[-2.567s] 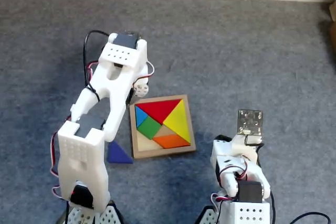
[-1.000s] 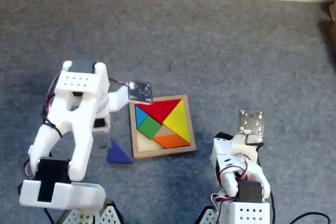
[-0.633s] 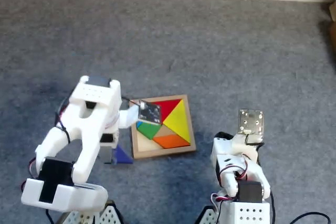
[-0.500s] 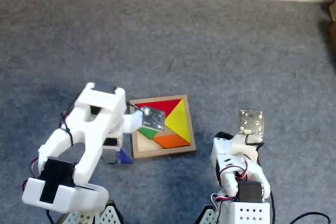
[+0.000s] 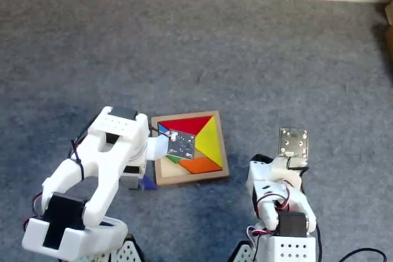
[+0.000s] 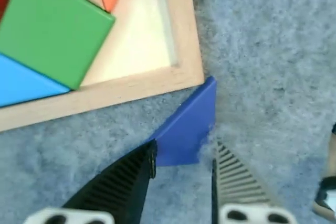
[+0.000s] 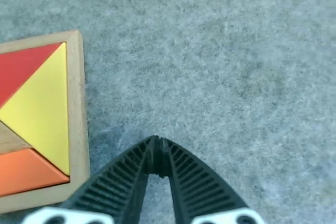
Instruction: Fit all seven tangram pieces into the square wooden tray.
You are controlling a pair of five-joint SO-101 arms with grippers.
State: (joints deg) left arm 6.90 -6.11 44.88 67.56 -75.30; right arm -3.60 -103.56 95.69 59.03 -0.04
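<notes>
The left gripper (image 6: pixel 184 153) has swung back and dropped low. Its jaws are spread apart around the blue triangle (image 6: pixel 189 124), which lies just ahead by the wooden tray (image 6: pixel 105 98) corner. It looks like the last piece. The right gripper (image 7: pixel 157 156) is pinched together.

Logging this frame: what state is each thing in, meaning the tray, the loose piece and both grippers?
wooden tray: partly filled; the corner slot beside the blue triangle is bare.
blue triangle: flat on the carpet, outside the tray, one tip at its corner.
left gripper: open, fingertips either side of the triangle's end, not closed on it.
right gripper: shut, empty, over carpet.
</notes>
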